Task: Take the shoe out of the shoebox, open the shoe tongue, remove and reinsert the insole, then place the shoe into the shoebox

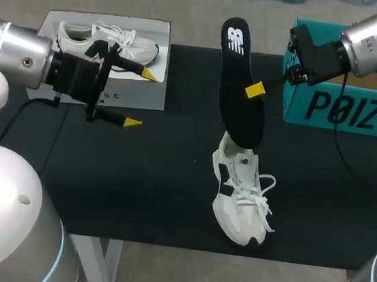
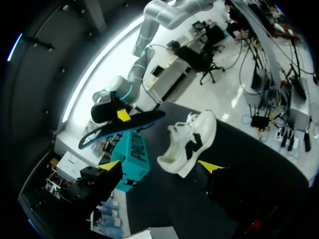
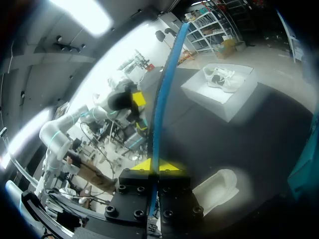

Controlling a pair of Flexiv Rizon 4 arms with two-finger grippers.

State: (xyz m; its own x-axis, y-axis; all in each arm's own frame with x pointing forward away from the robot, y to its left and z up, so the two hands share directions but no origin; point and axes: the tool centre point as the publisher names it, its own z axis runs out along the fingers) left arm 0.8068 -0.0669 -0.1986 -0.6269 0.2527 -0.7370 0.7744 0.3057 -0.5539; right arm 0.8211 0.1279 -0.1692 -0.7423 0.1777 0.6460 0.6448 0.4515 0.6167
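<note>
The left gripper (image 1: 137, 97) hovers over the left part of the black table (image 1: 135, 182), fingers spread apart and holding nothing. Behind it, a white box (image 1: 146, 94) contains a second shoe (image 1: 108, 40). At the centre, the white shoe (image 1: 240, 199) stands upright on the table, outside the teal shoebox (image 1: 337, 108). The black insole (image 1: 242, 86) is held on end above the shoe's opening; contact between the two cannot be confirmed. The right gripper (image 3: 157, 165) is clamped on the insole's edge. The shoebox sits at the table's right rear.
</note>
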